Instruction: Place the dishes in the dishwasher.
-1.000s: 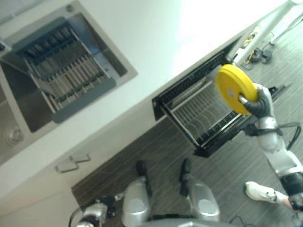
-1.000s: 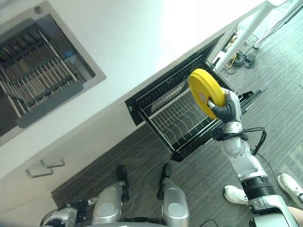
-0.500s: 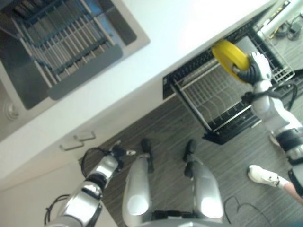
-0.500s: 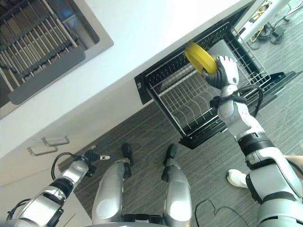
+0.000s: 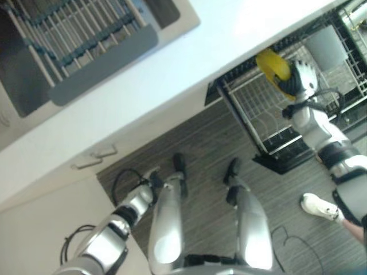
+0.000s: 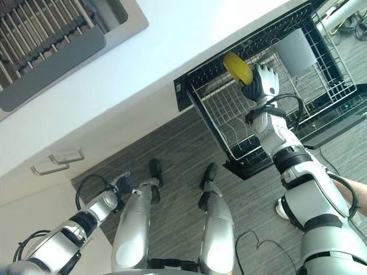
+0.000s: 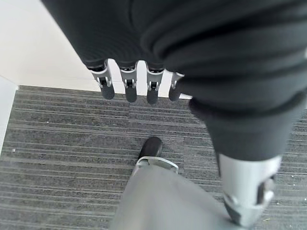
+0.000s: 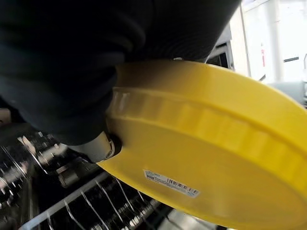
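A yellow plate (image 5: 273,64) stands on edge over the pulled-out wire rack (image 5: 253,112) of the dishwasher, close under the counter's front edge. My right hand (image 5: 299,79) is shut on its rim; in the right wrist view the thumb (image 8: 96,146) presses on the plate's underside (image 8: 211,153) above the rack's tines (image 8: 91,207). The plate (image 6: 237,67) sits above the rack's far-left part. My left hand (image 6: 118,185) hangs low over the floor, fingers (image 7: 127,88) straight and holding nothing.
A grey container (image 5: 324,46) stands in the rack's far part. The white counter (image 5: 172,74) holds a sink with a drying rack (image 5: 74,40). Cabinet handles (image 5: 95,160) show below it. A person's shoe (image 5: 319,207) rests on the striped floor at right.
The camera has shifted. My right hand has carried the yellow plate down and in towards the rack under the counter edge. The left arm has come further into view at my side.
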